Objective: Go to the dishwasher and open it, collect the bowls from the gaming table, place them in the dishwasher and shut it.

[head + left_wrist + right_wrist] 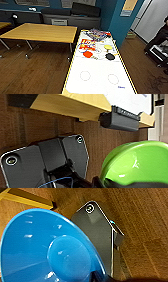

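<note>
Head cam high, looking down along gaming table (100, 75); both wrist cams low, close on bowls; left wrist shares table's yellow side (75, 105).

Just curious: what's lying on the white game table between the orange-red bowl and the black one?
A small yellowish object lies between the orange-red bowl and the black bowl, seen in the head view.

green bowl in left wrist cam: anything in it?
Nothing in view. The green bowl shows its glossy inner side. It hangs above the wood floor, beside the gaming table.
</note>
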You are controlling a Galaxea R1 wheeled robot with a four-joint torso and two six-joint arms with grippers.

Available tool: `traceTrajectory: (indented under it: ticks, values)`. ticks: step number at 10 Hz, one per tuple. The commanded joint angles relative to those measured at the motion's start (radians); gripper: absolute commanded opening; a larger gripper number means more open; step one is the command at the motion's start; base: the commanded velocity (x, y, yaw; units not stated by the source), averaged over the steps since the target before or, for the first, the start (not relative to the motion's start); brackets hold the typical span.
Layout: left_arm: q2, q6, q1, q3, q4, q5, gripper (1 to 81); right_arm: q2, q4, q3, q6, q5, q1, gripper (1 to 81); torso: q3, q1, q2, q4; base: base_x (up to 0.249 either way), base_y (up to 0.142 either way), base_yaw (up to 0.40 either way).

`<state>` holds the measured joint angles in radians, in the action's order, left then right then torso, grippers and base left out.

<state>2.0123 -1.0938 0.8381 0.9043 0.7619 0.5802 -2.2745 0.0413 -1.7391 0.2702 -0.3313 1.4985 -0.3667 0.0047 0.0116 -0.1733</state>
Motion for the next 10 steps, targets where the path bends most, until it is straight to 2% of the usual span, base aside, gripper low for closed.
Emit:
traceTrajectory:
  ticks: [1, 4, 5, 7, 10]
  values:
    - [0.153, 0.120, 0.229, 0.390, 0.028, -0.200, 1.0, 0.001, 0.015, -0.051, 0.001, 0.104, -0.020, 1.0, 0.000, 0.000, 0.000, 0.000, 0.000, 0.000, 0.000]
    - [0.246, 0.117, 0.307, 0.534, 0.031, -0.201, 1.0, -0.061, 0.020, -0.141, -0.003, 0.120, -0.014, 1.0, 0.000, 0.000, 0.000, 0.000, 0.000, 0.000, 0.000]
    - [0.279, 0.117, 0.335, 0.599, 0.036, -0.221, 1.0, -0.084, 0.022, -0.169, -0.012, 0.130, -0.013, 1.0, 0.000, 0.000, 0.000, 0.000, 0.000, 0.000, 0.000]
    - [0.328, 0.121, 0.391, 0.723, 0.039, -0.304, 1.0, -0.134, 0.049, -0.234, -0.014, 0.141, -0.008, 1.0, 0.000, 0.000, 0.000, 0.000, 0.000, 0.000, 0.000]
    - [0.414, 0.123, 0.440, 0.861, 0.045, -0.309, 1.0, -0.205, 0.063, -0.321, -0.013, 0.176, -0.002, 1.0, 0.000, 0.000, 0.000, 0.000, 0.000, 0.000, 0.000]
